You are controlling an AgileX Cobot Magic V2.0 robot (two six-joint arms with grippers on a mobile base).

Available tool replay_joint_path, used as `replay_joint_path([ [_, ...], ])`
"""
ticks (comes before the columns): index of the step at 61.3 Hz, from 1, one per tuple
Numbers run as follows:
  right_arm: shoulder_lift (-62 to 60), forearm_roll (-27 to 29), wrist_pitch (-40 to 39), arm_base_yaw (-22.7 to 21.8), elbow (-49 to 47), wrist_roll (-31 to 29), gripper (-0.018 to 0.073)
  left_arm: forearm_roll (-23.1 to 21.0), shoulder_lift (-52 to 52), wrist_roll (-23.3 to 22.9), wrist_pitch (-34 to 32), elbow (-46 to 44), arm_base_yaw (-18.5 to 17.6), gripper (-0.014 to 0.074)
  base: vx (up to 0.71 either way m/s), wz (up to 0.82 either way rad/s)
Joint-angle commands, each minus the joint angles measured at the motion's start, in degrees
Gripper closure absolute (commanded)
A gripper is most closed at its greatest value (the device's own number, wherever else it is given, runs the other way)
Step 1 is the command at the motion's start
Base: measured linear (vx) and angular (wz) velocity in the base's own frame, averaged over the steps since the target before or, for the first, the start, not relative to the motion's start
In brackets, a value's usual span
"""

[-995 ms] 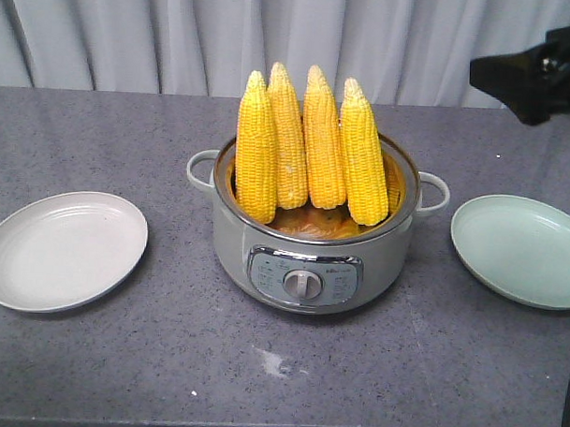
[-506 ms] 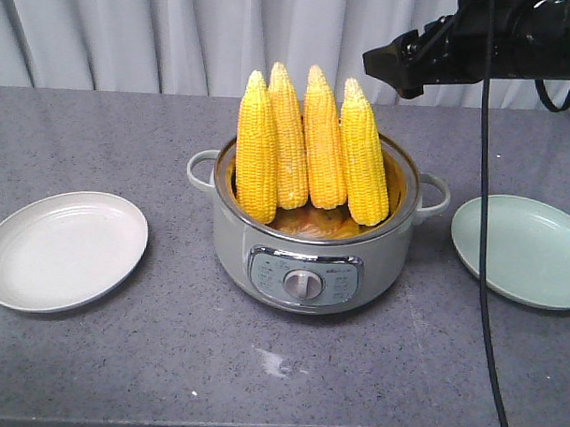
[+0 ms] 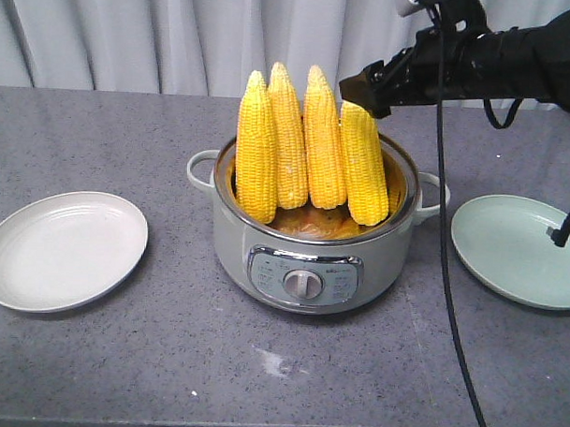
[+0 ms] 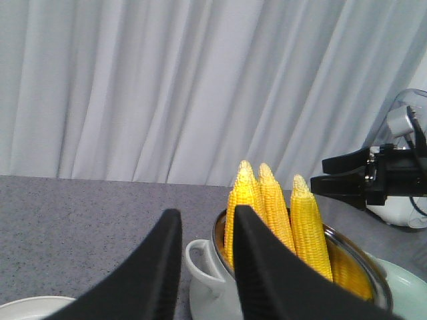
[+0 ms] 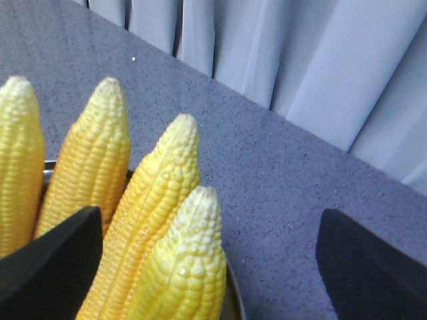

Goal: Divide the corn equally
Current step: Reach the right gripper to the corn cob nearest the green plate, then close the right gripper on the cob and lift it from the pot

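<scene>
Four corn [image 3: 306, 144] cobs stand upright, tips up, in grey electric pot [image 3: 306, 270], rising well above pot rim. Right gripper [image 3: 362, 93] hovers at tip of cob on pot's right side, jaws wide apart; contact cannot be told. Left gripper [image 4: 207, 217] is held high above table, jaws slightly apart, holding nothing. White plate [image 3: 64, 253] lies left of pot, pale green plate [image 3: 518, 250] right of pot, bare table between. Black cable [image 3: 447, 275] hangs right of pot. Grey speckled table [image 3: 167, 369]; pale curtain [image 3: 132, 30] behind pot.
</scene>
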Motion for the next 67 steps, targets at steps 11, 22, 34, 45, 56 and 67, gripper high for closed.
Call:
replay_joint_path([
  [11,1.83,1.94,-0.51,-0.10,-1.88,0.09,-0.0043,-1.84,0.28,0.02,-0.76,-2.01,0.02,0.0395,0.00,0.00],
  [22,2.31,1.90,0.58,-0.10,-1.88,0.09,0.0067,-1.84,0.28,0.02,-0.69,-2.01,0.02,0.0395,0.00,0.00],
  [34,2.21,1.90,1.65,-0.10,-1.88,-0.12,0.0333,-1.84,0.28,0.02,-0.56,-2.01,0.02,0.0395,0.00,0.00],
  [45,0.77,2.01,1.39,-0.10,-1.88,-0.98,0.0566,-1.84,0.28,0.02,-0.52,-2.01,0.02,0.0395,0.00,0.00],
  [56,-2.53,2.13,0.19,-0.19,-1.88,-0.77,0.0568,-1.84,0.28,0.02,-0.52,-2.01,0.02,0.0395,0.00,0.00],
  [67,-8.12,2.13,-1.71,-0.27,-1.88,-0.71,0.0568,-1.84,0.28,0.02,-0.52,-2.01,0.02,0.0395,0.00,0.00],
])
